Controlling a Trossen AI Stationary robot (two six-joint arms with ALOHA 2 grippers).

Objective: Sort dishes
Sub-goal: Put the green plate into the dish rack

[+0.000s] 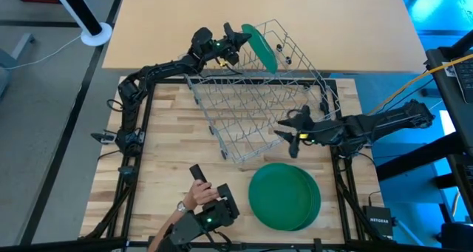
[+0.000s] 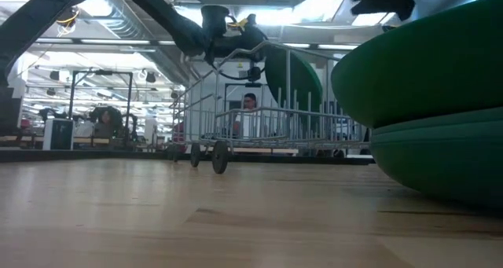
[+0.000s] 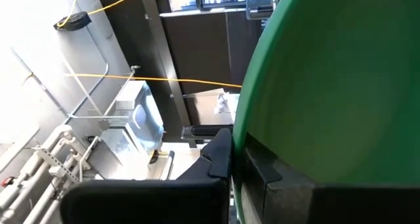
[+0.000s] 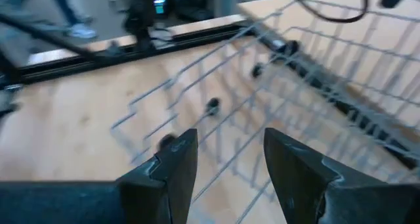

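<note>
The left claw (image 1: 238, 39) is pinched on the edge of one green plate (image 1: 260, 46), holding it on edge, nearly upright, above the far end of the wire rack (image 1: 259, 111). In the left wrist view the dark fingers (image 3: 226, 159) clamp the plate's rim and its green face fills the right part of the frame. From the low view the plate hangs over the rack's upright tines and does not look seated between them, though exactly how close its lower edge is to the wires I cannot tell.

The right claw (image 1: 292, 137) hovers over the near right side of the rack, its jaws spread and empty; the right wrist view shows only bare wire and worktop between the two fingers (image 4: 172, 165).

Just in front of the rack's near right corner, a stack of green plates (image 1: 284, 196) lies flat on the worktop (image 1: 166, 119), apart from the rack. A person's hand (image 1: 198, 193) rests on a black device at the worktop's near edge, to the left of that stack.

The step in hand looks like racking the held plate. The next move likely calls for lowering it straight down so its rim drops into a slot between two tines, keeping it on edge, then letting go only once the wires carry it. The stack by the rack is what remains to sort.
</note>
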